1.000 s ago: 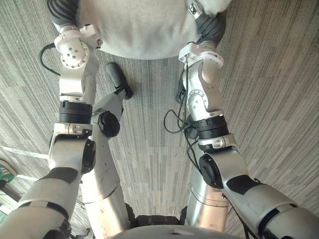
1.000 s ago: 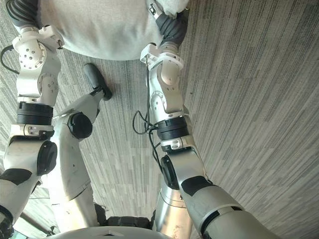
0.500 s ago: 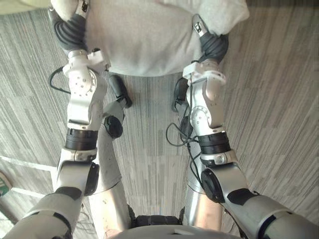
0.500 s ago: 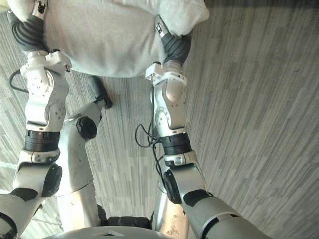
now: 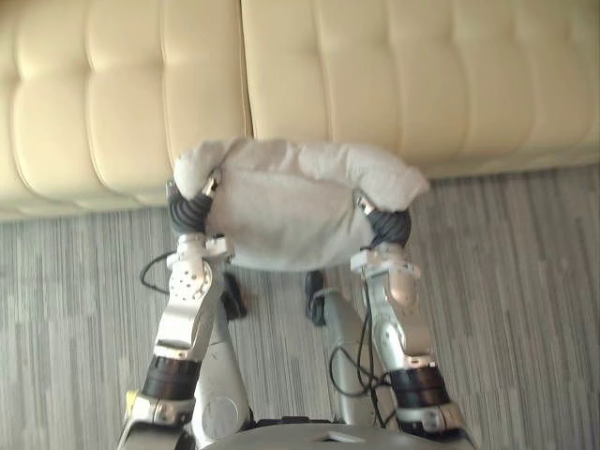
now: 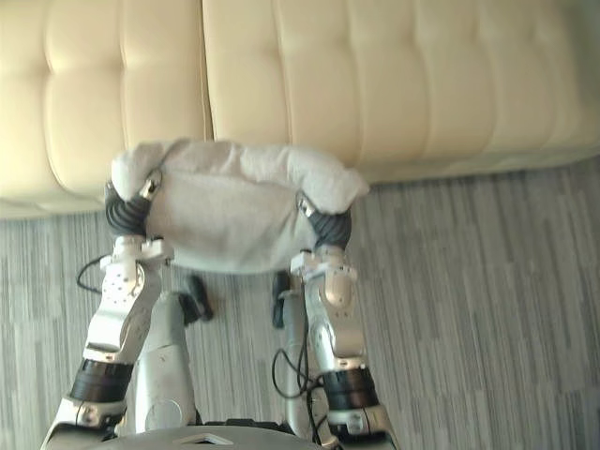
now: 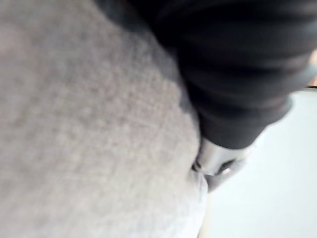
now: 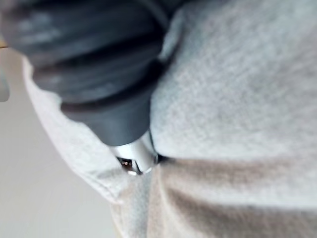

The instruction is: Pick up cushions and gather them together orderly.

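1. Left hand [image 5: 190, 210] is at the left end of the soft light-grey fabric cushion [image 5: 286, 211]; its fingers are buried in the cloth, so you can't tell its grip.
2. Right hand [image 5: 387, 226] is at the cushion's right end, fingers hidden too, grip can't be told.
3. You have the cushion between both hands, up off the grey striped carpet [image 5: 525, 309], near the cream tufted leather sofa [image 5: 375, 75].

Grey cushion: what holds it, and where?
The grey cushion: left robot hand at its left end, right robot hand at its right end.
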Robot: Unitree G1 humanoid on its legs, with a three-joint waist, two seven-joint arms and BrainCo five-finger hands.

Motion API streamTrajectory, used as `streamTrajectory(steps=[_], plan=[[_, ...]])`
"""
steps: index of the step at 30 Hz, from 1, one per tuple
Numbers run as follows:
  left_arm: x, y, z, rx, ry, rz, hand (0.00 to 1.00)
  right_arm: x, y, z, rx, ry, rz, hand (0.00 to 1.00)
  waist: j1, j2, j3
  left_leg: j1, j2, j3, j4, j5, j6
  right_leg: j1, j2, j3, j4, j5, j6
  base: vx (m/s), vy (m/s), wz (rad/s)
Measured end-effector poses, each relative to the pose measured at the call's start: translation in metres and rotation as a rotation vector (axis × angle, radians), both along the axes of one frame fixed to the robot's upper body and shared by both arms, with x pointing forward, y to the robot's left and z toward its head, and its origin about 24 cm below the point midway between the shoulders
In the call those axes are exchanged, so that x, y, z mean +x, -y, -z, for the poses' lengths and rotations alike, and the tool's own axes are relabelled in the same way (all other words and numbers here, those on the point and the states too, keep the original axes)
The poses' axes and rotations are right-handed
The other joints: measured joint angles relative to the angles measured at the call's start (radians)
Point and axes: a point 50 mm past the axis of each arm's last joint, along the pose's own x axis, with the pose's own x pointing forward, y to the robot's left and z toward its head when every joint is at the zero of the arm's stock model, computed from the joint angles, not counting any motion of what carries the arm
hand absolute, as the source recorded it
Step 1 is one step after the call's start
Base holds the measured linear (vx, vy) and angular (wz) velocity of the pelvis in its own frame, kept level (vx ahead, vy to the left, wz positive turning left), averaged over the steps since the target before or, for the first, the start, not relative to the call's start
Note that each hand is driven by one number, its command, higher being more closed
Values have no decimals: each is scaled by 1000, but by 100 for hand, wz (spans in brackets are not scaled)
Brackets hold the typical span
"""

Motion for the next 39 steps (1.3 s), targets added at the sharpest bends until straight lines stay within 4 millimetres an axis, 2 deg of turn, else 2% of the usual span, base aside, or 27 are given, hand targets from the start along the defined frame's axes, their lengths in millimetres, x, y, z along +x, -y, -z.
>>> streamTrajectory(steps=[2, 4, 5, 8, 12, 15, 18, 19, 20, 22, 23, 24, 25, 26, 27, 28, 29, 30, 31, 32, 33, 34, 35, 36, 37, 38, 39], plan=[[-10, -3, 9, -7, -30, -6, 100, -8, -2, 8, -5, -29, -23, 100, 3, 0, -24, 85, -3, 20, -34, -7, -5, 79, 3, 8, -47, 3, 4, 194, 60, -14], [-24, -7, 19, -9, -60, -6, 100, -18, -4, 21, -12, -76, -50, 100, 5, -2, -107, 178, -15, 45, -95, -12, -11, 174, 10, 15, -136, 24, 9, 204, 40, -13], [-25, -8, 20, -9, -66, -2, 100, -19, -4, 22, -13, -84, -52, 100, 7, -2, -117, 197, -18, 52, -108, -9, -10, 192, 10, 18, -154, 30, 13, 189, 15, -12], [-36, -11, 36, -6, -124, 11, 100, -26, -2, 33, -56, -118, -71, 100, 3, -1, -184, 310, -57, 68, -210, 11, -3, 319, 8, 40, -309, 87, 31, 209, 57, -14], [-46, -10, 53, -16, -192, 40, 100, -26, 3, 47, -88, -179, -84, 100, -9, -7, -212, 410, -114, 52, -290, 15, 0, 426, -12, 76, -417, 127, 46, 159, 92, -21], [-48, -9, 66, -16, -245, 59, 100, -26, 7, 62, -117, -238, -89, 100, -11, -17, -222, 455, -147, 50, -314, -1, 8, 432, -33, 95, -380, 121, 52, 70, 89, -20], [-49, -7, 80, -19, -313, 68, 100, -28, 9, 78, -129, -314, -88, 100, -20, -17, -219, 507, -158, 50, -313, -42, 19, 389, -46, 89, -198, 107, 61, -52, 104, -13], [-49, -7, 83, -9, -334, 73, 100, -29, 9, 86, -130, -347, -91, 100, -24, -31, -216, 534, -173, 50, -313, -52, 28, 351, -66, 74, -68, 113, 54, -85, 35, 7], [-49, -8, 83, -1, -337, 76, 100, -27, 9, 88, -133, -356, -93, 100, -27, -36, -216, 542, -178, 45, -318, -55, 33, 327, -83, 46, -19, 137, 41, -98, 43, 10], [-49, -10, 83, 9, -338, 71, 100, -22, 7, 89, -139, -364, -101, 100, -28, -33, -214, 554, -180, 38, -350, -46, 49, 299, -95, 17, -2, 165, 8, -14, 8, 4], [-48, -13, 82, 21, -334, 62, 100, -16, 6, 88, -142, -362, -107, 100, -29, -35, -210, 547, -179, 25, -367, -39, 61, 280, -94, -12, -8, 113, -7, 50, -14, -1], [-48, -16, 81, 26, -333, 52, 100, -12, 4, 86, -146, -354, -113, 100, -25, -30, -206, 542, -178, 21, -377, -39, 61, 267, -89, -32, -59, 83, 1, 34, -25, -3], [-47, -17, 80, 32, -330, 51, 100, -10, 4, 84, -148, -346, -116, 100, -26, -32, -206, 541, -179, 21, -392, -39, 60, 264, -82, -30, -135, 83, 7, 83, -52, -4], [-45, -17, 78, 40, -322, 53, 100, -8, 4, 81, -151, -335, -117, 100, -29, -34, -207, 542, -182, 19, -424, -35, 58, 268, -68, -10, -291, 126, 36, 142, -54, 15], [-41, -17, 75, 49, -306, 59, 100, -4, 5, 78, -155, -320, -117, 100, -48, -56, -215, 548, -215, -13, -491, -24, 51, 271, -74, 27, -496, 199, 73, 217, -87, 50], [-37, -17, 70, 64, -287, 69, 100, -3, 6, 74, -156, -305, -114, 100, -78, -80, -218, 551, -255, -58, -535, -19, 42, 239, -102, 76, -553, 209, 86, 196, -97, 68], [-35, -16, 70, 67, -286, 75, 100, -3, 7, 73, -159, -304, -110, 100, -90, -80, -215, 551, -255, -71, -529, -16, 34, 240, -111, 94, -547, 214, 93, 314, -254, 84], [-37, -13, 72, 66, -294, 89, 100, -7, 10, 76, -163, -314, -107, 100, -102, -82, -216, 562, -254, -109, -489, -27, 11, 249, -111, 112, -496, 208, 83, 311, -283, 66], [-39, -9, 75, 57, -303, 100, 100, -12, 13, 78, -167, -320, -102, 100, -101, -83, -219, 573, -241, -128, -457, -45, -19, 265, -102, 111, -452, 220, 69, 398, -386, 61], [-42, -3, 79, 31, -319, 106, 100, -18, 17, 80, -173, -332, -99, 100, -93, -51, -229, 584, -204, -151, -453, -62, -47, 255, -71, 74, -383, 218, 62, 409, -299, 43], [-47, 0, 82, 8, -332, 108, 100, -23, 20, 80, -182, -340, -97, 100, -92, -19, -247, 589, -167, -166, -433, -67, -47, 258, -47, 37, -368, 192, 41, 516, -306, 32], [-50, 4, 81, -21, -327, 109, 100, -26, 22, 76, -188, -325, -93, 100, -90, 6, -262, 528, -122, -202, -246, -80, -63, 262, -14, 3, -364, 165, 8, 616, -251, 31], [-49, 9, 80, -39, -317, 121, 100, -29, 26, 70, -193, -300, -86, 100, -85, 12, -266, 489, -102, -198, -105, -38, -68, 285, 3, -33, -359, 159, -17, 641, -246, 43], [-48, 13, 78, -52, -307, 139, 100, -32, 30, 66, -196, -284, -75, 100, -97, 13, -267, 481, -83, -183, -72, 1, -62, 308, 7, -69, -359, 147, -32, 619, -236, 68], [-46, 18, 75, -62, -294, 163, 100, -34, 37, 58, -200, -256, -58, 100, -101, 12, -267, 469, -58, -146, -33, 75, -43, 344, 8, -102, -367, 132, -55, 530, -199, 60], [-45, 20, 74, -64, -290, 169, 100, -34, 39, 55, -205, -244, -52, 100, -100, 12, -267, 463, -51, -132, -14, 105, -35, 360, 8, -102, -375, 129, -60, 444, -150, 35], [-43, 24, 71, -75, -275, 178, 100, -33, 43, 48, -212, -215, -40, 100, -85, 14, -268, 449, -33, -96, 47, 124, -39, 418, 2, -100, -411, 122, -68, 332, -92, 11]])
